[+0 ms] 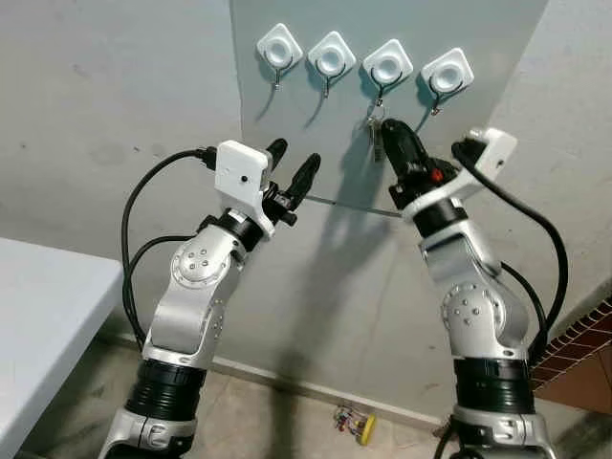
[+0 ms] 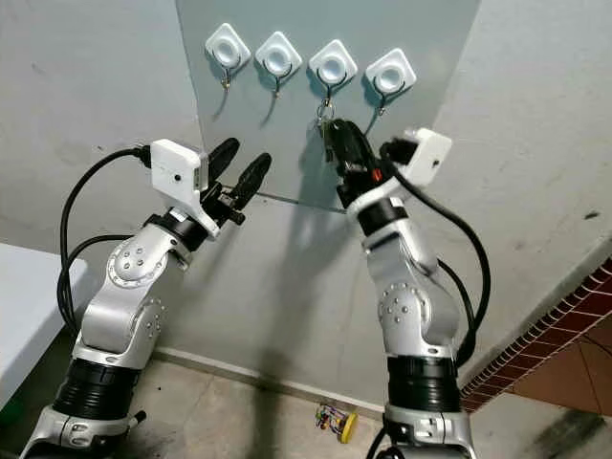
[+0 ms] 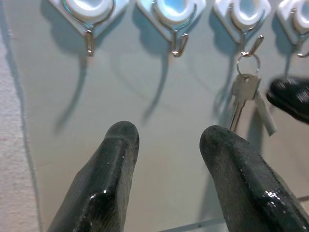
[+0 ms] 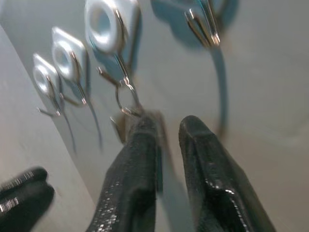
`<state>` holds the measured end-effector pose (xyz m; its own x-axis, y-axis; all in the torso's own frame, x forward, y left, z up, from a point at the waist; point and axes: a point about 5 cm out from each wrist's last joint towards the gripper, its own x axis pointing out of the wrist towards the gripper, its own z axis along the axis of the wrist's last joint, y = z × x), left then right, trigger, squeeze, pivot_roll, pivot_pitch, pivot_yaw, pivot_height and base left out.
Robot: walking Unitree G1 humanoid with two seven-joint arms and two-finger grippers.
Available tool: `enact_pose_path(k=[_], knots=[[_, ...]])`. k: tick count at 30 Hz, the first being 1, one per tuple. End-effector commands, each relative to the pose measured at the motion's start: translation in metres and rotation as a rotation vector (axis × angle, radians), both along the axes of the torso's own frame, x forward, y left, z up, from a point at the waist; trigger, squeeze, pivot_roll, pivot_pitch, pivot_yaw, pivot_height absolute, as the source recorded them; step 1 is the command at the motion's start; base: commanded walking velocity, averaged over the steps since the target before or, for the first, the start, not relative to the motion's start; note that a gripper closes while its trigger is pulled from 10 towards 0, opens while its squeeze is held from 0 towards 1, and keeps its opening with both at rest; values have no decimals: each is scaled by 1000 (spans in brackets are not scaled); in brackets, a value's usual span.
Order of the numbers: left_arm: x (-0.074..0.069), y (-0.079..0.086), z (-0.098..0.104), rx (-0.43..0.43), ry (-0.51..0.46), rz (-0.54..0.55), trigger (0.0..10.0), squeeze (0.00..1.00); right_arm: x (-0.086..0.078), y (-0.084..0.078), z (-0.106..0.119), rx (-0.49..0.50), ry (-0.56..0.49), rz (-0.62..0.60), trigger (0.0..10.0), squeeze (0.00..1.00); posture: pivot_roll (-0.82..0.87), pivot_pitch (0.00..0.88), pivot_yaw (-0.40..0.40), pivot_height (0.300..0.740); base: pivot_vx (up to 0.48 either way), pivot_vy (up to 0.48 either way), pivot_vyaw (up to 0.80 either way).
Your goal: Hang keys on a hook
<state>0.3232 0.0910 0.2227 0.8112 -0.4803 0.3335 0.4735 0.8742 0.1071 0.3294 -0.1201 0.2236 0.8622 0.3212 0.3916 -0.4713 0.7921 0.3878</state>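
Observation:
Several white hooks sit in a row on a grey-blue wall panel [image 1: 316, 115]. A bunch of keys [image 3: 244, 92] hangs by its ring from the third hook from the left [image 1: 387, 65], with a white tag beside the silver key. My right gripper [image 1: 394, 129] is raised to the keys, just under that hook. Its fingers [image 4: 140, 145] stand slightly apart and open, right next to the ring [image 4: 126, 99], holding nothing that I can see. My left gripper [image 1: 295, 156] is open and empty, held up below the second hook [image 1: 332, 54].
A white table [image 1: 38, 306] stands at the lower left. A small colourful object [image 1: 354, 423] lies on the floor by the wall's base. Brick-patterned flooring [image 1: 583, 354] shows at the lower right. The first, second and fourth hooks [image 1: 447, 70] are bare.

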Motion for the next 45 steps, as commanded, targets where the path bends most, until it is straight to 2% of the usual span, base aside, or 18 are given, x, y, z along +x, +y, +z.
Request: enact_pose_path(k=[1, 7, 10, 12, 13, 14, 15, 17, 20, 21, 23, 24, 28, 33, 39, 40, 41, 45], knots=[[2, 2, -5, 6, 16, 32, 10000, 0, -3, 1, 2, -29, -27, 4, 10000, 1000, -125, 21, -33, 740, 0, 0, 0], [4, 1, -19, 19, 53, 57, 10000, 0, -7, -5, -12, -70, -1, -31, 10000, 1000, -130, 12, -30, 740, 0, 0, 0], [5, 3, -38, 14, 100, 75, 10000, 0, -9, -11, -27, -120, 30, -82, 10000, 1000, -135, 5, -27, 740, 0, 0, 0], [5, 4, -42, 20, 106, 83, 10000, 0, -9, -11, -30, -128, 35, -87, 10000, 1000, -139, 3, -25, 740, 0, 0, 0], [5, 4, -48, 22, 124, 84, 10000, 0, -10, -12, -38, -142, 52, -94, 10000, 1000, -139, 0, -24, 740, 0, 0, 0], [5, 6, -60, 31, 143, 94, 10000, 0, -11, -15, -56, -186, 98, -103, 10000, 1000, -140, 0, -24, 740, 0, 0, 0], [5, 6, -60, 31, 143, 94, 10000, 0, -11, -15, -56, -186, 98, -103, 10000, 1000, -140, 0, -24, 740, 0, 0, 0], [3, 9, -83, 89, 168, 118, 10000, 0, -15, -20, -90, -264, 186, -112, 10000, 1000, -141, 0, -22, 740, 0, 0, 0], [3, 12, -92, 66, 208, 121, 10000, 0, -17, -22, -102, -290, 223, -121, 10000, 1000, -145, 0, -21, 740, 0, 0, 0], [2, 17, -108, 34, 279, 131, 10000, 0, -20, -24, -121, -350, 278, -140, 10000, 1000, -143, 0, -20, 740, 0, 0, 0], [1, 21, -120, 31, 320, 143, 10000, 0, -23, -27, -136, -403, 317, -150, 10000, 1000, -144, 0, -20, 740, 0, 0, 0], [-2, 24, -132, 43, 356, 155, 10000, 0, -28, -28, -151, -438, 359, -150, 10000, 1000, -144, 0, -20, 740, 0, 0, 0], [-9, 31, -160, 45, 455, 181, 10000, 0, -40, -31, -182, -495, 454, -136, 10000, 1000, -143, 0, -20, 740, 0, 0, 0], [-14, 30, -171, 33, 479, 173, 10000, 0, -48, -36, -200, -500, 511, -154, 10000, 1000, -145, 0, -20, 740, 0, 0, 0], [-11, 30, -169, 4, 456, 167, 10000, 0, -44, -36, -200, -501, 496, -170, 10000, 1000, -147, 0, -21, 740, 0, 0, 0], [-10, 31, -172, 12, 467, 170, 10000, 0, -44, -37, -202, -504, 508, -174, 10000, 349, -150, 0, -20, 740, 0, 0, 0], [-11, 31, -174, 11, 478, 170, 10000, 0, -45, -39, -207, -507, 534, -175, 10000, 0, -151, 0, -20, 740, 0, 0, 0], [-11, 35, -180, 25, 488, 241, 10000, 0, -61, -45, -233, -544, 663, -156, 10000, 0, -140, 0, -23, 740, 0, 0, 0]])
